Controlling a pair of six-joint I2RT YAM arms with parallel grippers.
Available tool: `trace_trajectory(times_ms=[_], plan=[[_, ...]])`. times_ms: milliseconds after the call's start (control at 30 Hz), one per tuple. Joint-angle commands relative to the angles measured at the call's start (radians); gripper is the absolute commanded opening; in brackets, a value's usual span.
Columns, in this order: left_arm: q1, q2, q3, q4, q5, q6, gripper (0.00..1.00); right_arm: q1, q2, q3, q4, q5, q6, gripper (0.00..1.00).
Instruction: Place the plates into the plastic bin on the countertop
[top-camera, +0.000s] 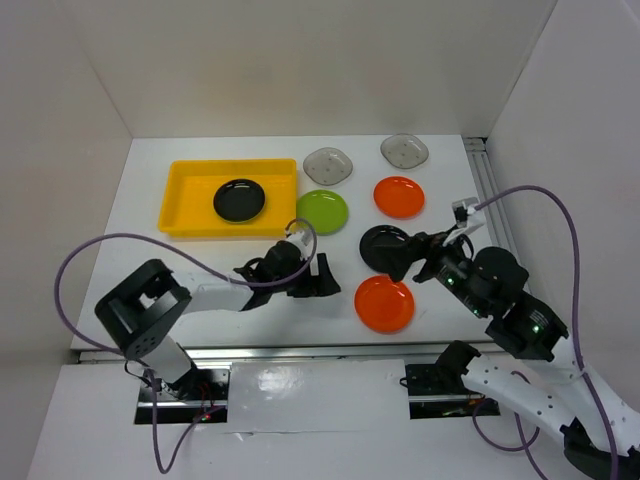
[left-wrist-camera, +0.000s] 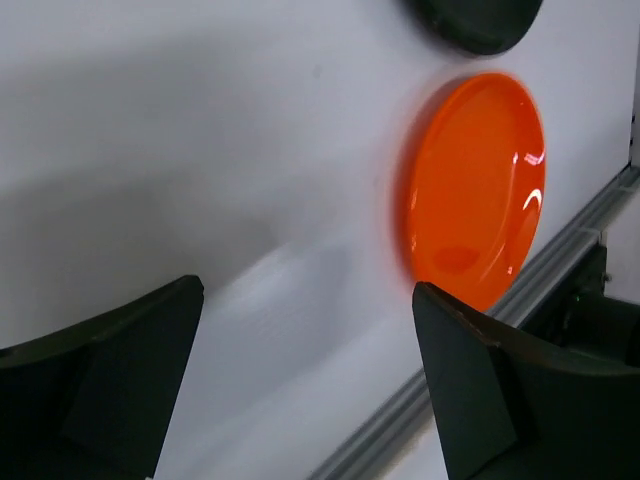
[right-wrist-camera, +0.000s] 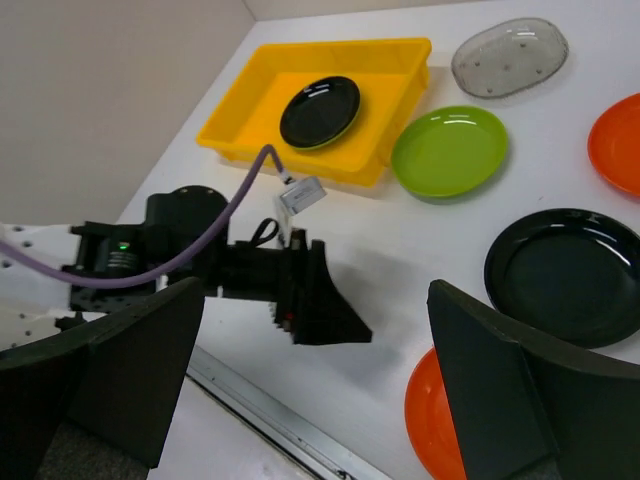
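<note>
While both arms hang with fingers spread and nothing between them, most of the job lies ahead. Nearest, the near orange plate (top-camera: 384, 303) rests on the counter (top-camera: 260, 150) between the left end effector (top-camera: 325, 277) and the right end effector (top-camera: 405, 258), which hovers at the loose black plate (top-camera: 380, 243). Beyond lie the lime green plate (top-camera: 322, 211) and the far orange plate (top-camera: 399, 197). Left of them, the plastic bin (top-camera: 185, 205) holds only the binned black plate (top-camera: 239, 200) on another green plate. Farthest back sit the left grey plate (top-camera: 328, 166) and the right grey plate (top-camera: 404, 151). Two are in; six visible plates wait outside.
</note>
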Motion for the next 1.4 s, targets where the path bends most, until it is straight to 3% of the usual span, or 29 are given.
trace_trajectory(times_ms=[0, 100, 267, 433, 600, 667, 700, 767, 800, 933, 1000, 1067, 1100, 1133, 1200, 1367], plan=[[-0.042, 0.114, 0.044, 0.23, 0.008, -0.034, 1.0, -0.002, -0.063, 0.065, -0.07, 0.002, -0.014, 1.0], [-0.088, 0.204, 0.125, 0.232, 0.008, -0.034, 1.0, -0.002, -0.087, 0.074, -0.099, 0.002, -0.004, 1.0], [-0.13, 0.387, 0.219, 0.255, 0.026, -0.055, 0.91, -0.002, -0.11, 0.063, -0.137, 0.028, 0.005, 1.0], [-0.139, 0.412, 0.182, 0.339, 0.008, -0.095, 0.68, -0.002, -0.12, 0.072, -0.15, 0.028, 0.005, 1.0], [-0.139, 0.403, 0.171, 0.316, 0.008, -0.074, 0.57, -0.002, -0.12, 0.063, -0.14, 0.028, 0.005, 1.0], [-0.139, 0.393, 0.171, 0.307, 0.008, -0.074, 0.45, -0.002, -0.12, 0.054, -0.128, 0.028, 0.005, 1.0], [-0.148, 0.393, 0.171, 0.286, -0.001, -0.065, 0.3, -0.002, -0.12, 0.054, -0.128, 0.028, 0.005, 1.0], [-0.148, 0.393, 0.171, 0.267, -0.002, -0.065, 0.14, -0.002, -0.12, 0.043, -0.116, 0.028, 0.005, 1.0], [-0.148, 0.404, 0.183, 0.258, -0.002, -0.065, 0.0, -0.002, -0.12, 0.043, -0.116, 0.019, 0.005, 1.0], [-0.148, 0.355, 0.193, 0.21, 0.008, -0.063, 0.0, -0.002, -0.11, 0.043, -0.107, 0.019, 0.005, 1.0], [-0.148, 0.286, 0.202, 0.096, -0.005, -0.072, 0.0, -0.002, -0.11, 0.043, -0.117, 0.028, 0.005, 1.0], [-0.148, 0.179, 0.275, -0.068, -0.089, -0.083, 0.0, -0.002, -0.11, 0.043, -0.117, 0.028, 0.005, 1.0], [-0.148, 0.147, 0.312, -0.253, -0.141, -0.083, 0.0, -0.002, -0.11, 0.043, -0.117, 0.028, 0.005, 1.0], [-0.148, 0.118, 0.352, -0.338, -0.197, -0.083, 0.0, -0.002, -0.11, 0.043, -0.117, 0.028, 0.005, 1.0], [-0.063, 0.035, 0.435, -0.453, -0.314, -0.095, 0.0, -0.002, -0.11, 0.053, -0.108, 0.028, 0.005, 1.0], [0.194, -0.1, 0.502, -0.579, -0.34, -0.106, 0.0, -0.002, -0.11, 0.019, -0.065, 0.01, 0.005, 1.0]])
